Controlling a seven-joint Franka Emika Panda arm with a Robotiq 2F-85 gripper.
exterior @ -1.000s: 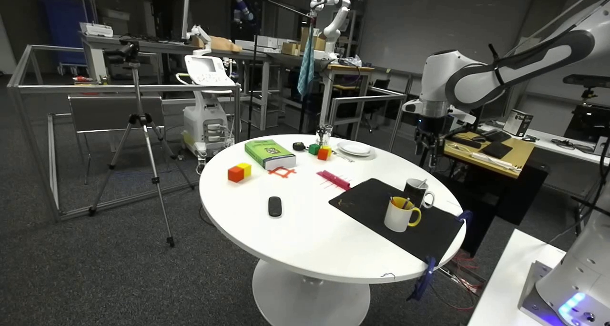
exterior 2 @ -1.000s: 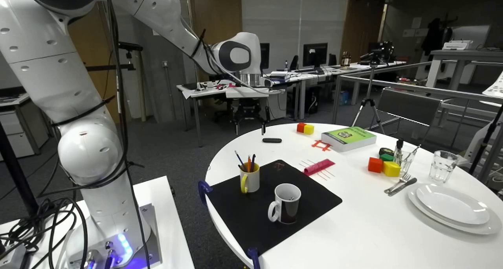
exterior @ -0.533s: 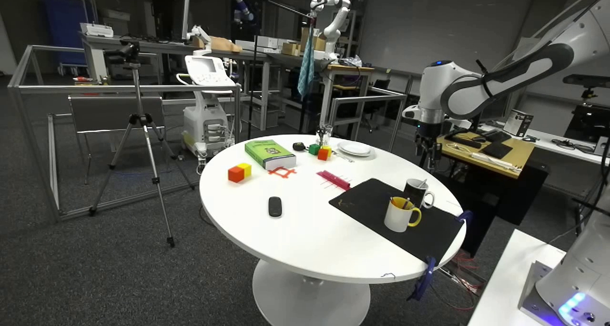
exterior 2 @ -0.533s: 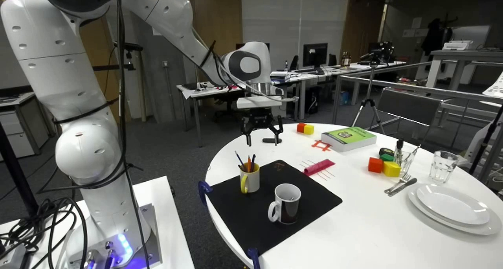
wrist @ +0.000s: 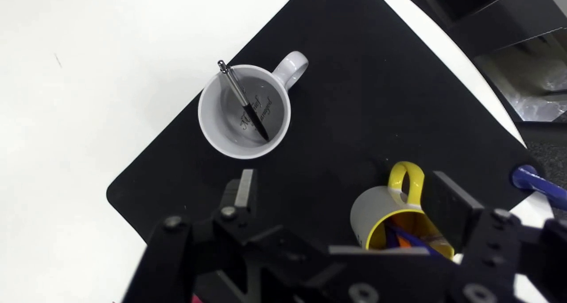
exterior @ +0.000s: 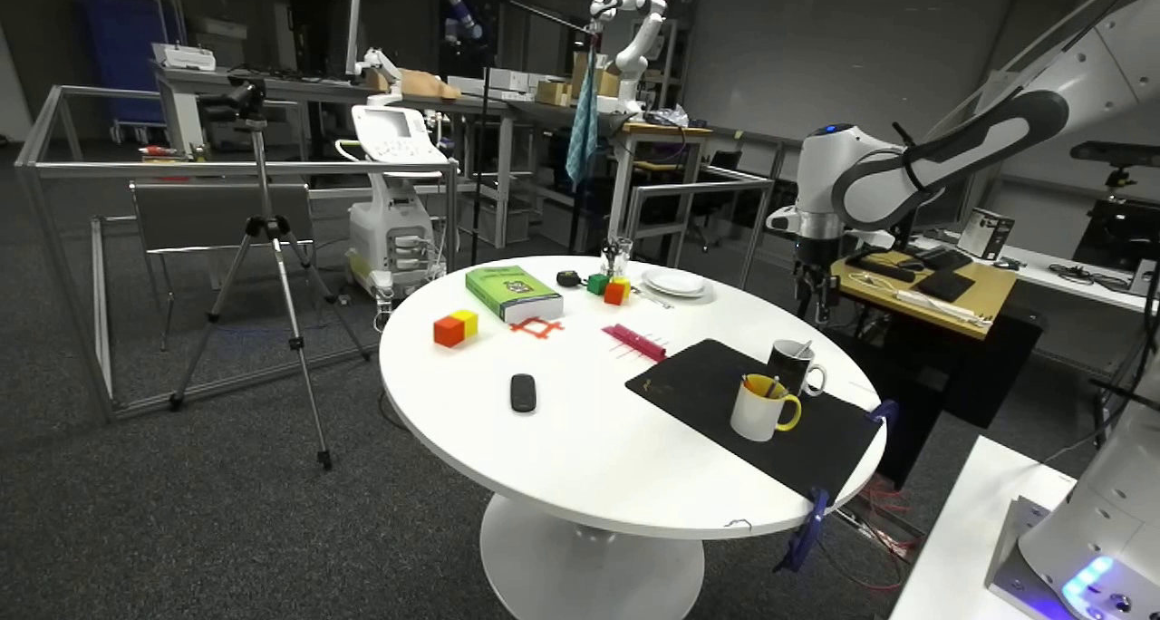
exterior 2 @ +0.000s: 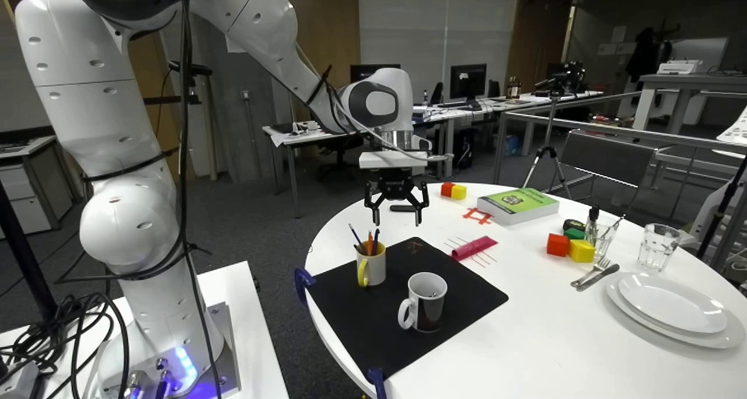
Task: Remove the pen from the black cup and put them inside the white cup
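In the wrist view, the pen (wrist: pixel 244 100) leans in the black cup (wrist: pixel 211 117), upper middle. The white cup (wrist: pixel 373 209) is lower right. The pincer (wrist: pixel 347 188) is spread wide.

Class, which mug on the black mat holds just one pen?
The white-handled mug: a single pen leans inside, while the yellow-handled mug holds several pens or pencils.

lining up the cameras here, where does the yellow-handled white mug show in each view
In an exterior view: the yellow-handled white mug, right of centre, lower half.
In an exterior view: the mug, midway across, below mid-height.
Wrist view: the mug, lower right, partly hidden by the gripper.
Shared landmark: the black mat it stands on.
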